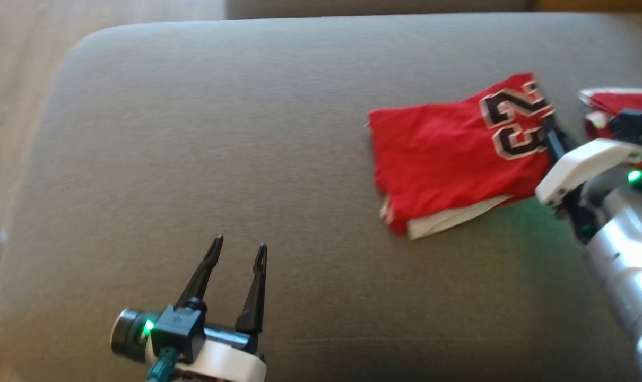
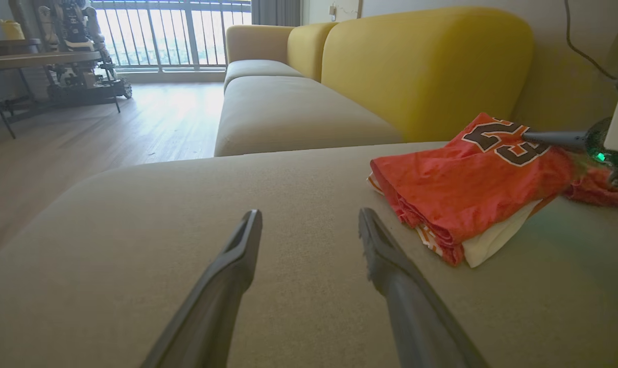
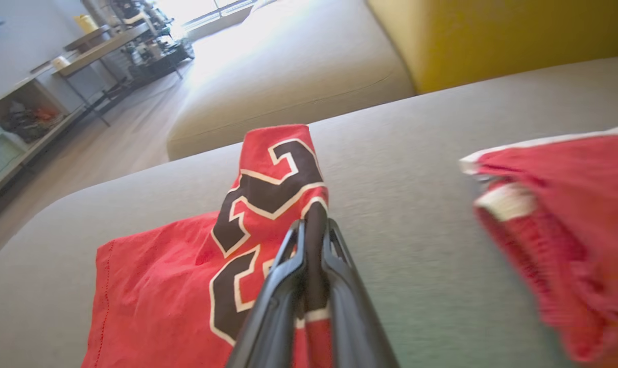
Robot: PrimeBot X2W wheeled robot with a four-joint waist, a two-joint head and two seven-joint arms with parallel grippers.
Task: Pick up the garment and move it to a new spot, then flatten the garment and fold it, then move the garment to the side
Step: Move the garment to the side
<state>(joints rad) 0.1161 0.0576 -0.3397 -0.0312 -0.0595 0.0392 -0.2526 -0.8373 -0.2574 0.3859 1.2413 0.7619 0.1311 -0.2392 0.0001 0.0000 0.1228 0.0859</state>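
The folded red jersey with black-and-white numerals (image 1: 448, 154) lies on the right side of the grey fabric sofa cushion (image 1: 220, 132); the right gripper (image 3: 311, 227) pinches its raised numbered edge; the left gripper (image 1: 240, 245) hovers wide open, well apart.

Garment (image 1: 437, 159): red sports jersey of mesh-like fabric, marked with large black numerals (image 1: 517, 122) outlined in white. It is folded into a roughly rectangular stack of several layers, and a white layer (image 1: 453, 217) is exposed along the near edge. The stack is laid flat on the right half of a grey cushion (image 1: 220, 159). The numbered end is raised off the surface and pinched between the closed fingers of the right gripper (image 3: 311, 227). A further red piece (image 3: 569, 230) with white trim is seen just beside it on the right. Whether it is joined to the stack cannot be told.
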